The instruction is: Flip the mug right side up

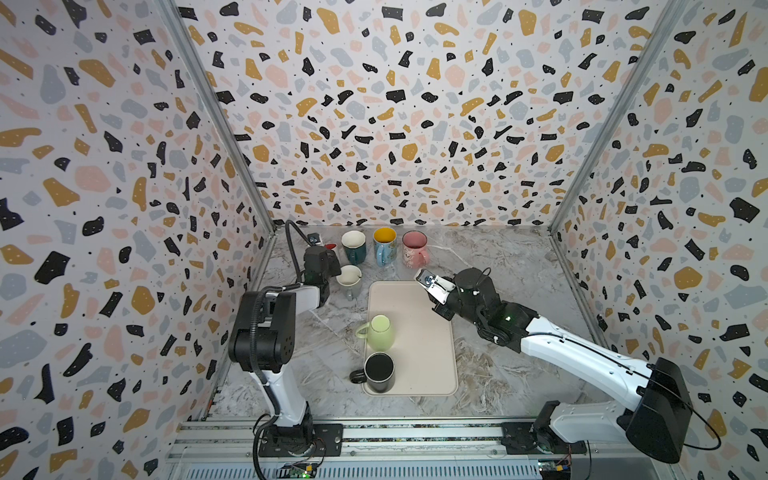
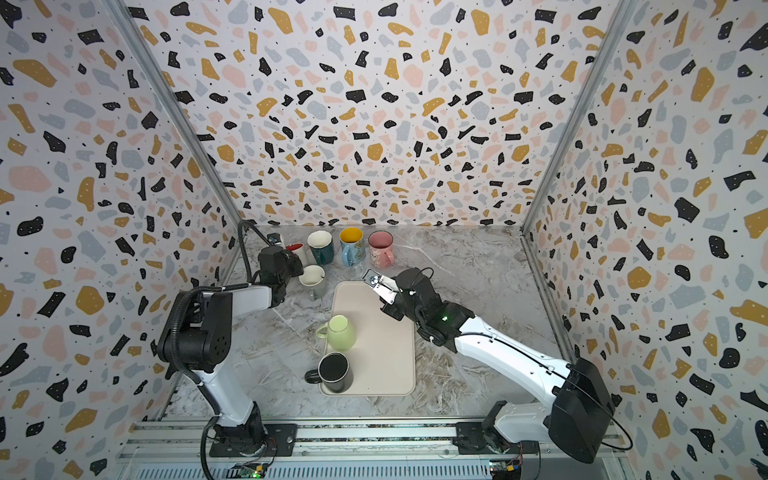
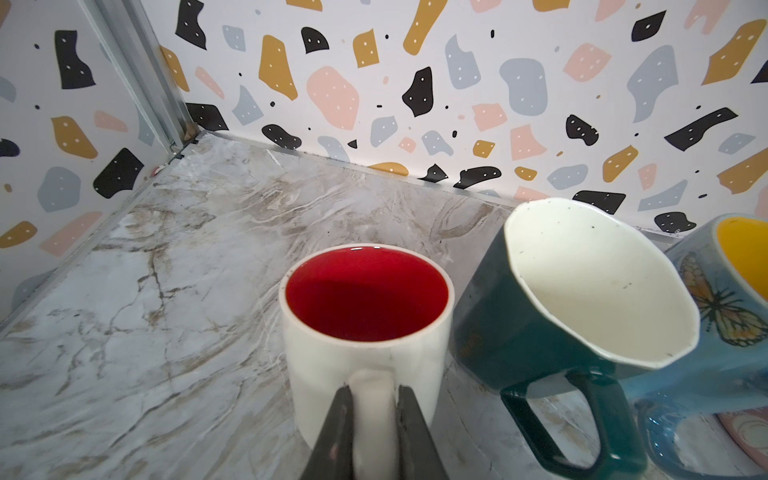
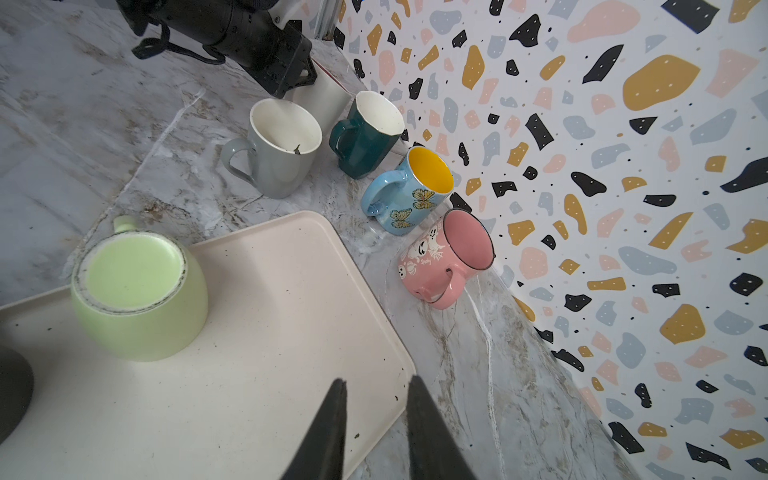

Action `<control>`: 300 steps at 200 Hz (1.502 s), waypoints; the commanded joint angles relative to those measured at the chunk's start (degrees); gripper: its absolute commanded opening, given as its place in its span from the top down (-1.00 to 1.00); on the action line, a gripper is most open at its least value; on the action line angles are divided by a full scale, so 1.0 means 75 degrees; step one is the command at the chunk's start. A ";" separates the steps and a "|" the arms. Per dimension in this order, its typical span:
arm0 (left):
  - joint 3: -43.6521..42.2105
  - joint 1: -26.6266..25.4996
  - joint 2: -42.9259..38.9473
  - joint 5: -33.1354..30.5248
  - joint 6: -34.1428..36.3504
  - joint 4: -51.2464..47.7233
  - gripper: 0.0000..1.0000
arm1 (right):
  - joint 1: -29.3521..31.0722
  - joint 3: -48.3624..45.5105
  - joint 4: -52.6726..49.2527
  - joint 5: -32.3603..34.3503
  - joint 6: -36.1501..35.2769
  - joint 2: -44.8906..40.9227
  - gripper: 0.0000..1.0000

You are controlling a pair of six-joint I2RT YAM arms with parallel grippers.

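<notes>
A white mug with a red inside (image 3: 365, 316) stands upright on the marble top in the back left corner, its red rim just visible in both top views (image 1: 330, 246) (image 2: 296, 248). My left gripper (image 3: 372, 388) is shut on this mug's handle, one finger on each side. A light green mug (image 1: 380, 332) (image 4: 137, 299) sits base-up on the cream tray (image 1: 419, 353), and a black mug (image 1: 379, 372) sits in front of it. My right gripper (image 4: 376, 380) (image 1: 424, 277) hangs open over the tray's far right corner with nothing between its fingers.
A grey mug (image 1: 349, 280) stands right beside the left wrist. Teal (image 1: 354, 246), blue butterfly (image 1: 384, 245) and pink (image 1: 414, 248) mugs stand upright in a row along the back wall. Patterned walls close in the left, back and right.
</notes>
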 commanded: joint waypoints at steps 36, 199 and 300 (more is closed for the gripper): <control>0.0191 0.0037 -0.0220 -0.0184 -0.0005 0.0036 0.87 | -0.0020 0.0176 0.0100 -0.0045 0.0185 -0.0174 0.45; 0.0753 0.0031 0.0041 -0.0041 0.0010 -0.1368 0.66 | -0.0020 -0.0148 0.0163 0.0005 0.0372 -0.0613 0.45; 0.0949 0.0032 0.0175 -0.0022 -0.0006 -0.1886 0.60 | -0.0020 -0.0302 0.0199 0.0143 0.0421 -0.0895 0.45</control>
